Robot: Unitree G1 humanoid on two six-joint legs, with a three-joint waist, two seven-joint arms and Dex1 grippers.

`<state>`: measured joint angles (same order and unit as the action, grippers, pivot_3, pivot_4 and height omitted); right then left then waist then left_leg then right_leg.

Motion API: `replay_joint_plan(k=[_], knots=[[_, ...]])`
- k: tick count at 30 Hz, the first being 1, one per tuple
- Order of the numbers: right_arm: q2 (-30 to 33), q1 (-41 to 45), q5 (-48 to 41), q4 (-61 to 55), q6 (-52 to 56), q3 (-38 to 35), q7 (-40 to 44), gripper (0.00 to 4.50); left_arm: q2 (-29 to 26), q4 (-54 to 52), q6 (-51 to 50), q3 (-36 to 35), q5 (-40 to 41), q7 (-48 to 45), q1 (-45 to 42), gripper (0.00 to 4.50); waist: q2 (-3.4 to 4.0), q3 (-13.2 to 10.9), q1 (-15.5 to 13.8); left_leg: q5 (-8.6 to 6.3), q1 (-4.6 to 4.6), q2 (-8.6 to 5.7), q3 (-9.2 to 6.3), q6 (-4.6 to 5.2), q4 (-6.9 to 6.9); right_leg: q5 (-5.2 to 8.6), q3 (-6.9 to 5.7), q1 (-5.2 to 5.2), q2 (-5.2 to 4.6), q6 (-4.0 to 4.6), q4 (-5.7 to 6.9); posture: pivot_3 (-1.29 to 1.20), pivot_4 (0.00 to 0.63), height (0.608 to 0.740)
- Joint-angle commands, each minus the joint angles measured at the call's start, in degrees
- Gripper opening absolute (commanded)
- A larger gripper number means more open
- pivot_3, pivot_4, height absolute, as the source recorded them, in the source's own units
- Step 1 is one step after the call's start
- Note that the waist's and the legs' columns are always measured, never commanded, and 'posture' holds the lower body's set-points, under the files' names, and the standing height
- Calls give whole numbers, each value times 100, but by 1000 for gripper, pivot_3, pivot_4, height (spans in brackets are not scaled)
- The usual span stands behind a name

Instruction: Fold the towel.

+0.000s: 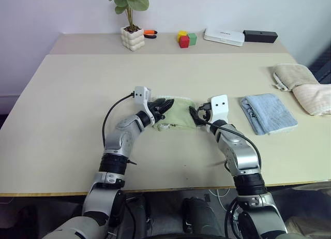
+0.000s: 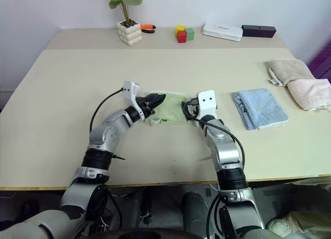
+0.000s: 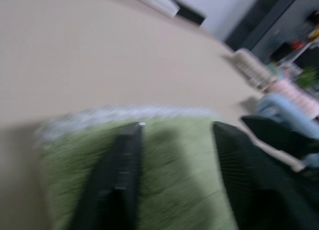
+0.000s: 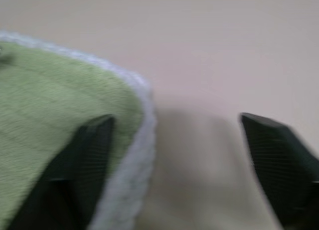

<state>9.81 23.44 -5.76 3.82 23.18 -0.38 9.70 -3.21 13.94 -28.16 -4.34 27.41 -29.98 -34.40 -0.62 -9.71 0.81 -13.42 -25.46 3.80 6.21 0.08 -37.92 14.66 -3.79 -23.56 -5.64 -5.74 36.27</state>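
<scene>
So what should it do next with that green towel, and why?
Probably draw both arms back and away. The green towel already lies as a small folded bundle on the table. The left pincer and right pincer both stand open at its two ends, gripping nothing, so the fold looks done.

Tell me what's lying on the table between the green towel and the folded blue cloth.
Only the right gripper, at the towel's edge. From there to the blue cloth the table is bare, seen in both eye views.
</scene>
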Motion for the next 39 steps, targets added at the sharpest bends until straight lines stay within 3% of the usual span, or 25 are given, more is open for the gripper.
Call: replay_joint_plan(k=[1,2,8,14,18,22,26,39], knots=[[229,217,113,-43,-218,-84,73,4500,-124,-820,-574,-267,665,-131,-17,4266,0,0,-4,0,0,0,0,0,0,0,0,1,0,0,0,0,150,735],[352,250,182,-25,-278,-83,113,4500,-185,-954,-697,-324,783,-162,-5,4451,1,0,-6,0,1,0,0,0,-1,0,0,2,0,0,0,0,150,735],[1331,646,265,377,-602,-419,482,4500,-930,-919,-1458,-977,1253,83,-57,4451,2,-2,1,0,1,-2,-1,0,-1,0,1,1,0,-1,0,0,150,735],[1432,756,-456,-107,-366,-499,1426,4500,-1455,-479,-2730,-1557,1913,98,139,4451,3,-2,12,2,4,0,0,-3,2,1,1,1,2,-2,0,0,150,735],[1758,502,-620,-622,-409,-249,2257,4500,-1708,-648,-3728,-1297,2229,-160,362,4451,2,-5,-12,2,3,1,0,-4,2,1,2,0,1,-3,1,0,150,735],[2182,207,-1624,-1287,-1,-664,3268,4500,-1715,-503,-4359,-1235,2363,-116,299,4451,-1,-6,-73,2,1,-3,-10,-4,-2,1,1,9,1,-2,-1,0,150,735],[2621,75,-1847,-1386,145,-765,3657,4500,-1563,-146,-4397,-1284,2329,-72,218,4451,0,-6,-67,1,8,-4,-11,-4,-3,1,1,13,1,0,-2,0,150,735],[2611,152,-1861,-1614,305,-708,3455,4500,-470,1214,-4687,-1512,2213,547,-525,4451,-2,-4,-165,1,7,-9,-15,-3,-11,1,1,20,0,-1,-2,0,150,735]])
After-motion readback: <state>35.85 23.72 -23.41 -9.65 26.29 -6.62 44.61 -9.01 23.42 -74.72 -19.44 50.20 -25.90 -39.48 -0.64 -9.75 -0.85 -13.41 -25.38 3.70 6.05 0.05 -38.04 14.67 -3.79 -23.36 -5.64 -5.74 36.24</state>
